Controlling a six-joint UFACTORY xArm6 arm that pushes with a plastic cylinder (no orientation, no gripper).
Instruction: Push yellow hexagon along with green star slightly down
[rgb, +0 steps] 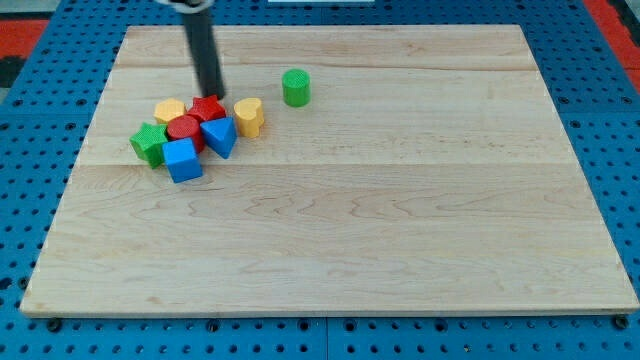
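The yellow hexagon (169, 110) lies at the upper left of a cluster of blocks on the wooden board (400, 220). The green star (149, 143) lies just below and left of it, at the cluster's left end. My tip (213, 93) is just above the cluster, right of the yellow hexagon and at the top edge of a red star. The tip is apart from the green star.
The cluster also holds a red cylinder (185, 129), a blue triangle (219, 136), a blue cube (182, 160) and a yellow heart (249, 115). A green cylinder (296, 87) stands alone to the right of the cluster.
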